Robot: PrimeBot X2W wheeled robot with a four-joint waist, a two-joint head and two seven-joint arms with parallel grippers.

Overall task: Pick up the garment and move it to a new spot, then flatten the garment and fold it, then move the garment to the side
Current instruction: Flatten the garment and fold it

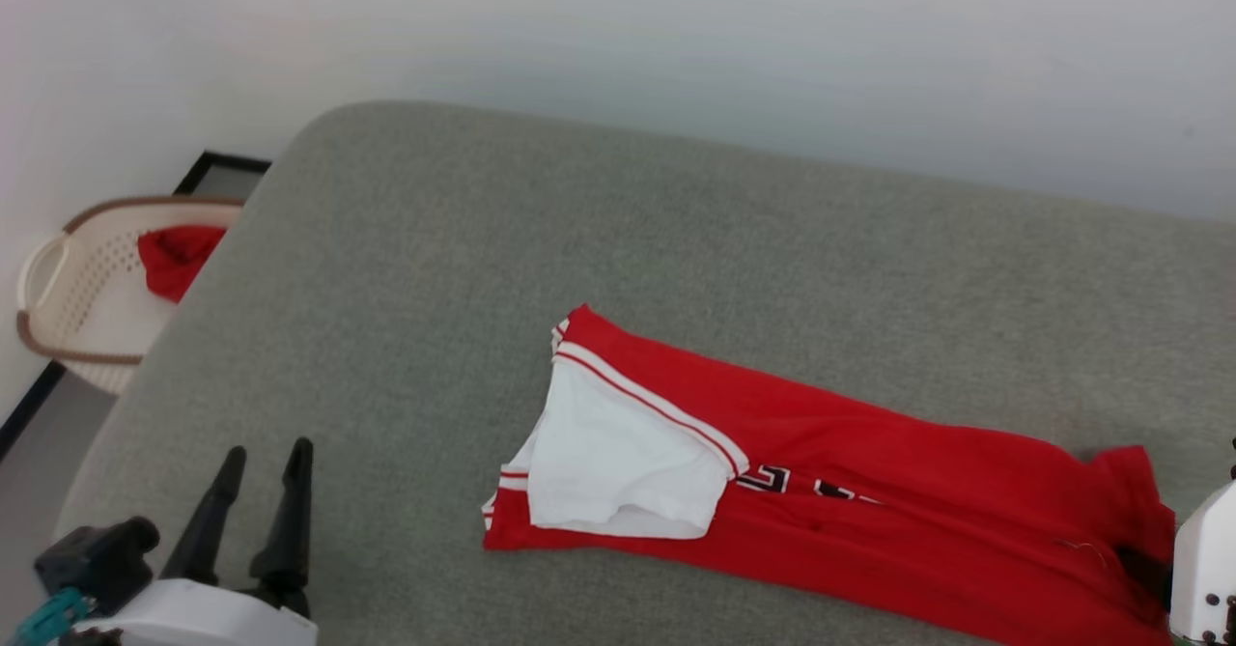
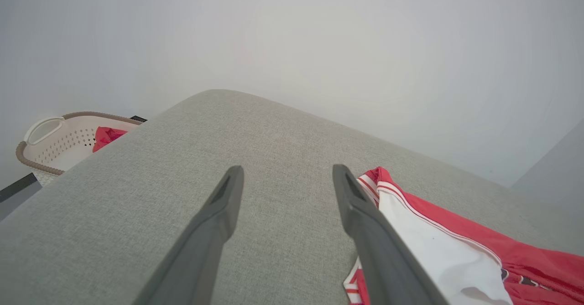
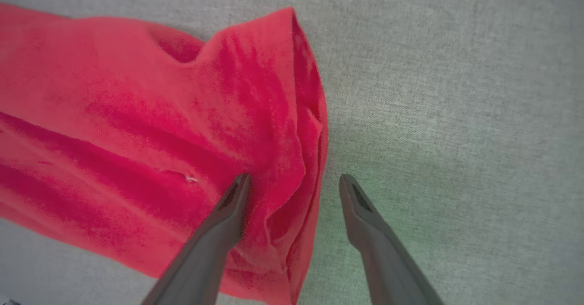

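R fingers (image 3: pixel 226 225) spread over garment (image 3: pixel 137 127) end edge, L fingers (image 2: pixel 219 223) spread too; limp, light, so pinch edge.

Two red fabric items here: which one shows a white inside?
The garment lying on the grey cushion; the red cloth in the basket looks plain red.

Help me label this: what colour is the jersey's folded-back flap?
The flap is white, trimmed with red-and-white stripes; head view shows it best.
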